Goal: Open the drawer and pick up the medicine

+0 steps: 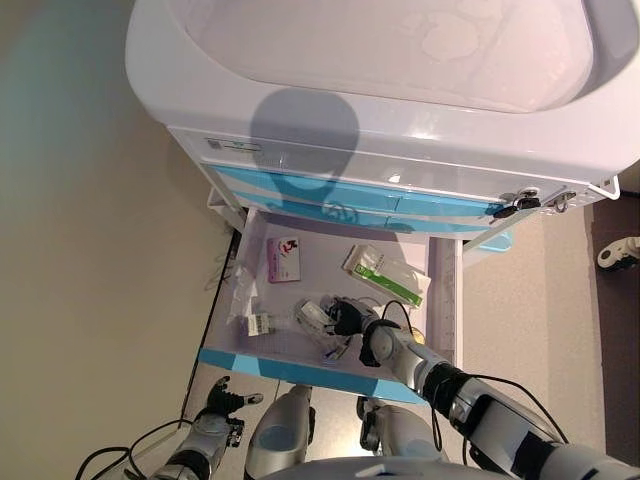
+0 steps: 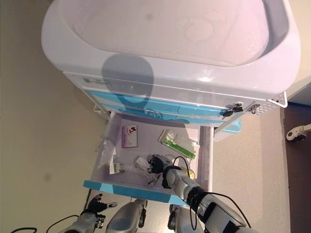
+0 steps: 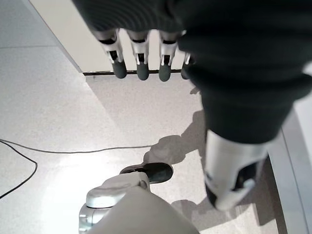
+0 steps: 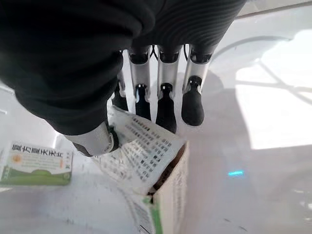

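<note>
The cart's lower drawer (image 1: 300, 366) with its blue front stands pulled out. My right hand (image 1: 348, 317) reaches into it near the front. Its fingers (image 4: 165, 105) curl over a white and green medicine box (image 4: 163, 170), and the thumb (image 4: 95, 141) presses the box's other side. The box's end flap is open and a printed leaflet sticks out. From the head, this box (image 1: 313, 316) lies just left of the hand. My left hand (image 1: 228, 402) hangs low beside the cart, fingers (image 3: 141, 63) straight, holding nothing.
Also in the drawer: a pink box (image 1: 285, 259) at the back, a green and white packet (image 1: 383, 274) at the right, a small white and green box (image 4: 35, 163) and a clear bag (image 1: 240, 290) at the left. The cart's white top (image 1: 400, 100) overhangs the closed blue drawers.
</note>
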Available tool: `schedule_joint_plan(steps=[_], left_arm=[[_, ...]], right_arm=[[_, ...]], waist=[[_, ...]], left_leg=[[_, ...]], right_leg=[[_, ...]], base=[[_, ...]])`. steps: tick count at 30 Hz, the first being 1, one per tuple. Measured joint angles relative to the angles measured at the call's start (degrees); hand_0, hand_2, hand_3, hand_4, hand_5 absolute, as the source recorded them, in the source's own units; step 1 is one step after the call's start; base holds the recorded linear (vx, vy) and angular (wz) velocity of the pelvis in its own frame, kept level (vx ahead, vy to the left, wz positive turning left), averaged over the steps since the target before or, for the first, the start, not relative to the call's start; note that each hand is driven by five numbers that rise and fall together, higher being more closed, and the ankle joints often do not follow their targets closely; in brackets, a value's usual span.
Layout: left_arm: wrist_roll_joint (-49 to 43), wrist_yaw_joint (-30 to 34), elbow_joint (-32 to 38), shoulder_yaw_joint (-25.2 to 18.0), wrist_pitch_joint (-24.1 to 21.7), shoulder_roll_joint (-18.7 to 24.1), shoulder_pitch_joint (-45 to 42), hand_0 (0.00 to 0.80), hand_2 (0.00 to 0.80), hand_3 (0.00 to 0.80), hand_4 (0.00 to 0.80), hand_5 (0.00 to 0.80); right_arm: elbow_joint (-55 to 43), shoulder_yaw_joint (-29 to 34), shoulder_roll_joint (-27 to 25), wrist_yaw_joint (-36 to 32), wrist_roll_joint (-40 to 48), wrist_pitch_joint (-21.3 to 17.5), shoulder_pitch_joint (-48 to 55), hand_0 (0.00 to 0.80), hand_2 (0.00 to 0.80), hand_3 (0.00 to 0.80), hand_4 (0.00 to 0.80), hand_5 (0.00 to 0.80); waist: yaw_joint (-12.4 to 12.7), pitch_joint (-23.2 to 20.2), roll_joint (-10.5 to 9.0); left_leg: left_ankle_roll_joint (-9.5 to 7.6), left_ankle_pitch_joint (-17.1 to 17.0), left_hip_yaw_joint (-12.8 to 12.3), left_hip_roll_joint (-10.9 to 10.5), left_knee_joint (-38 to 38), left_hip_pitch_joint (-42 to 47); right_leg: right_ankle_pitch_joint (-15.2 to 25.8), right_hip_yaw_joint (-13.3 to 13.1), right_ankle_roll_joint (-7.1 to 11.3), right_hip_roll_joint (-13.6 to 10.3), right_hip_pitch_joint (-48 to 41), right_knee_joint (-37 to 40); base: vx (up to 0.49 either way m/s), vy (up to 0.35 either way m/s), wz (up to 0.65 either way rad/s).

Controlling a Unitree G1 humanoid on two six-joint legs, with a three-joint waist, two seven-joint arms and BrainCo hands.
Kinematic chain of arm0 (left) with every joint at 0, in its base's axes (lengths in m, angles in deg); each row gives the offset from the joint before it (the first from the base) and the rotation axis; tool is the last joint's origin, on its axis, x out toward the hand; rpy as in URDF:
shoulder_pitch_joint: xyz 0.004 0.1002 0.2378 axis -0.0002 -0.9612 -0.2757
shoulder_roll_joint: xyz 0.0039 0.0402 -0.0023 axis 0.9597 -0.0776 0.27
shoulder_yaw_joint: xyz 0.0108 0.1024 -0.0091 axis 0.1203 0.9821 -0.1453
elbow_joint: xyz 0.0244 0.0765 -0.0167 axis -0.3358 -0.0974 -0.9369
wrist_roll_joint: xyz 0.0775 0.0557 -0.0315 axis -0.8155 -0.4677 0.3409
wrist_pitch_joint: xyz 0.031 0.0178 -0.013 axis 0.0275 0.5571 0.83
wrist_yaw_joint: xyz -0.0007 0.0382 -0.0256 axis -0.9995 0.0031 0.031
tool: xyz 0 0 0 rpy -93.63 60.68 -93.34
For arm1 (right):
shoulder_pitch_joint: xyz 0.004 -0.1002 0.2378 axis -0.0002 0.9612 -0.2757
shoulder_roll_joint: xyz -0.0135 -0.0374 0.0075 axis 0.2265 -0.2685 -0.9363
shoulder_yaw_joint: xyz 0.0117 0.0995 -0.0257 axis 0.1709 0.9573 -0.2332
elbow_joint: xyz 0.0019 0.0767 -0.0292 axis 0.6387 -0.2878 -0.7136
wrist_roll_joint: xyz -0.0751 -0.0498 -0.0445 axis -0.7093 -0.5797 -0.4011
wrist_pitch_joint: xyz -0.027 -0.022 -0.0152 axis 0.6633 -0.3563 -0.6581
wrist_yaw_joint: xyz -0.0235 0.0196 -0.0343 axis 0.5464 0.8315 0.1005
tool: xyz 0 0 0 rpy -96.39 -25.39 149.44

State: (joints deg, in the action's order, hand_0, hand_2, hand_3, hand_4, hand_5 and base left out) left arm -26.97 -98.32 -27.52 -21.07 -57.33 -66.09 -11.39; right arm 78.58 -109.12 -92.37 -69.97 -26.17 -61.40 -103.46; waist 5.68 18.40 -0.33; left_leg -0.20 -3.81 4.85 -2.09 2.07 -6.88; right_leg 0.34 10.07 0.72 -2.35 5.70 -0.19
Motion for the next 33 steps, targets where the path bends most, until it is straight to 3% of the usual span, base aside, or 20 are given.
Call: schedule_joint_plan(steps=[2,12,23,33], left_arm=[[0.0,0.0,0.0,0.0,0.0,0.0,0.0,0.000,0.000,0.000,0.000,0.000],[0.0,0.0,-0.6,0.0,0.0,0.0,0.0,0.000,0.000,0.000,0.000,0.000],[0.0,0.0,-0.6,-0.3,0.4,0.1,0.0,0.000,0.000,0.000,0.000,0.000],[-0.5,1.8,-0.9,-4.4,1.2,1.2,-0.5,0.000,0.000,0.000,0.000,0.000]], right_arm=[[0.0,-0.3,0.0,0.0,-0.6,0.0,-0.4,0.797,0.797,0.797,0.797,0.797],[-1.4,-0.6,-0.7,-0.2,-0.9,0.1,-0.6,0.800,0.800,0.800,0.800,0.800],[-12.3,4.1,-5.3,-0.7,2.6,0.1,-0.9,0.800,0.800,0.800,0.800,0.800],[-27.3,10.3,-13.0,-4.4,8.5,-0.4,-0.6,0.800,0.800,0.800,0.800,0.800]], waist=[[0.0,0.0,-0.04],[0.1,0.1,-0.15],[0.0,0.0,-1.33],[0.0,-0.9,-3.17]], left_leg=[[0.00,0.0,0.0,0.0,0.0,0.0],[0.00,0.0,0.0,0.0,-0.1,0.1],[-0.01,0.0,-0.1,0.0,-0.1,0.6],[-0.02,0.0,-0.4,0.1,0.4,2.9]], right_leg=[[0.0,0.0,0.00,0.0,0.0,0.0],[0.0,-0.1,0.00,0.0,-0.2,0.0],[0.0,-0.2,-0.04,0.1,-0.6,0.0],[0.0,-0.9,-0.03,0.1,-2.6,0.0]], base=[[0.000,0.000,0.00],[0.000,0.000,0.00],[0.000,0.000,0.00],[0.020,-0.012,-0.02]])
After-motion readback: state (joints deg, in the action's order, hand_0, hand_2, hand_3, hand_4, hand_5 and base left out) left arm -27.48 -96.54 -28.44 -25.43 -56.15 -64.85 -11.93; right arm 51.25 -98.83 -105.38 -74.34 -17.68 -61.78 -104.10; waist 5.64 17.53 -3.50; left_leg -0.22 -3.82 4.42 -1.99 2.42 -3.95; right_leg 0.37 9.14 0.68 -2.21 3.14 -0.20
